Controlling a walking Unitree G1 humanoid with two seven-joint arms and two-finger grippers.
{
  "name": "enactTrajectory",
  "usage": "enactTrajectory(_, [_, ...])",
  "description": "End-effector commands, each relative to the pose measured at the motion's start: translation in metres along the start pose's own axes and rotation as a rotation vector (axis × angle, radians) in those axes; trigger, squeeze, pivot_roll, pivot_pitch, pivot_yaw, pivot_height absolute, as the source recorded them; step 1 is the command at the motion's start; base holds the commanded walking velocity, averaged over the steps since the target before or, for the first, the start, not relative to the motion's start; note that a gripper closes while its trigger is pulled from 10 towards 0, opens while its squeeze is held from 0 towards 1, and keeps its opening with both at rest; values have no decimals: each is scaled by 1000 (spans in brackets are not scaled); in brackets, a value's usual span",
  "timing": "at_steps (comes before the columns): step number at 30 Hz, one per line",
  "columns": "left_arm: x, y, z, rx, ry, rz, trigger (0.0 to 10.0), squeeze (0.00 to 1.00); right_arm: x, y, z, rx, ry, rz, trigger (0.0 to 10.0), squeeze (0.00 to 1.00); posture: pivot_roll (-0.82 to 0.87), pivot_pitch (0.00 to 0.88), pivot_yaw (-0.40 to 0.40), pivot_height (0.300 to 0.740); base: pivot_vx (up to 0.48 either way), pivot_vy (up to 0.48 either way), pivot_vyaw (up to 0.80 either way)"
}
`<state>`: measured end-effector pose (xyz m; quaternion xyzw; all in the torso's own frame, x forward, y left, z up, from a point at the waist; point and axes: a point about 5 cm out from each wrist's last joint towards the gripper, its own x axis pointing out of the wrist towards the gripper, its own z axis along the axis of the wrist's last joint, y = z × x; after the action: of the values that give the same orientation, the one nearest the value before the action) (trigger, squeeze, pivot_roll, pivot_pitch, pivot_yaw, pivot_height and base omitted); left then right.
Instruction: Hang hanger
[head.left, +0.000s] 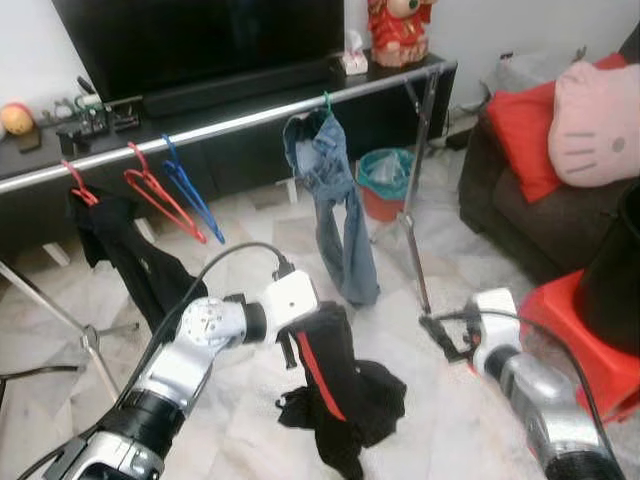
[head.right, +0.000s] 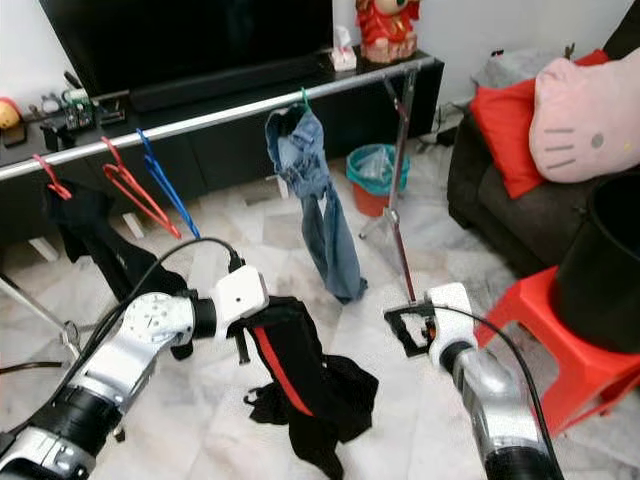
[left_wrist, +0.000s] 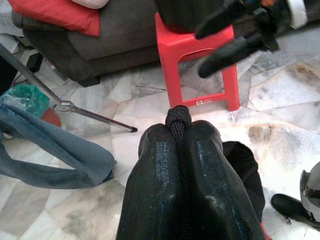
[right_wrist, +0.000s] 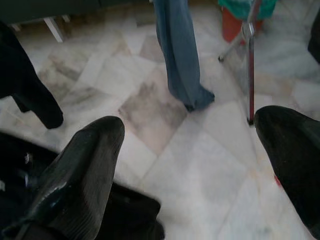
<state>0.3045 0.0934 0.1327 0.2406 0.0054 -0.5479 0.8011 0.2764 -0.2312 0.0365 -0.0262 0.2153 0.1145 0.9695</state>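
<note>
Left jaws (head.right: 243, 345) pressed together, pinching a black garment with a red stripe (head.right: 290, 385); whatever hanger it rides on is hidden in the cloth. Right jaws (head.right: 405, 330) spread wide, empty, low over the marble floor (head.left: 250, 410). Garment hangs near the floor, well short of the silver rail (head.left: 230, 125). Rail already carries jeans (head.left: 335, 215), a dark top (head.left: 120, 240), and bare red (head.left: 155, 195) and blue hangers (head.left: 190, 190). Judged: lifting and hooking remain. Open rail between blue hanger and jeans. Red stool (head.left: 585, 345) and sofa (head.left: 520, 225) crowd the right.
</note>
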Motion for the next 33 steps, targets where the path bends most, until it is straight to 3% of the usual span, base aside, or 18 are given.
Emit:
enactTrajectory(1, [-2,5,6,18,-15,5,10000,0,-1,-4,-4,14,8,-35,10000,0,56,26,103,740,0,0,0])
enactTrajectory(4, [-2,6,6,19,-14,7,10000,0,-5,-9,-19,-18,83,-95,10000,0,54,26,104,740,0,0,0])
enactTrajectory(9, [-2,9,8,14,-22,22,10000,0,-11,-6,-34,3,82,-103,10000,0,57,23,104,740,0,0,0])
enactTrajectory(16, [-2,12,10,13,-29,28,10000,0,-11,-3,-37,-55,79,-82,10000,0,57,16,103,740,0,0,0])
enactTrajectory(22, [-2,17,12,5,-40,53,10000,0,-11,1,-39,-47,59,-61,10000,0,58,5,102,740,0,0,0])
enactTrajectory(26, [-2,19,13,2,-43,66,10000,0,-11,7,-40,-50,53,-4,10000,0,57,2,101,740,0,0,0])
enactTrajectory(31, [-3,22,14,-1,-47,75,10000,0,-23,25,-54,-117,92,245,10000,0,57,0,101,740,0,0,0])
enactTrajectory(33, [-4,23,15,0,-47,75,10000,0,-28,25,-56,-136,97,285,10000,0,57,0,104,740,0,0,0])
